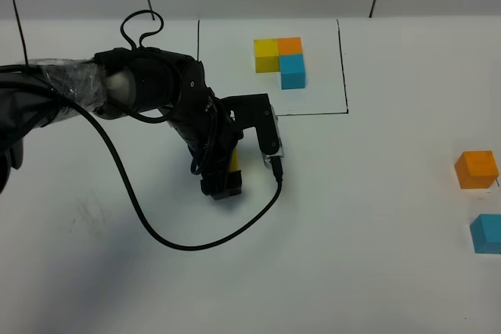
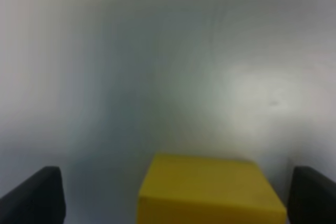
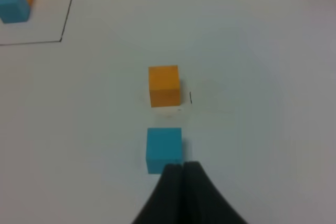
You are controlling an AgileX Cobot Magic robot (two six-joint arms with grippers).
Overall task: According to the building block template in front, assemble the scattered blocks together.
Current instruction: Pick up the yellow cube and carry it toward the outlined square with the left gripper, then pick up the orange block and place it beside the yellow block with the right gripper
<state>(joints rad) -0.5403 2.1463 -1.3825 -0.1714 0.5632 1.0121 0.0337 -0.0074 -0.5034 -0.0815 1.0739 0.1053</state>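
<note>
one framed template, three loose cubes

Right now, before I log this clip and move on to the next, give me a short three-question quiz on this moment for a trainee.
1. True or false: the loose orange cube and the loose light blue cube touch each other.
2. Which cube sits between the fingers of the left hand? A orange cube, B yellow cube, C light blue cube.
3. In one word, is the right hand open or shut?
Key: 1 false, a gap shows between them; 2 B; 3 shut.
</note>
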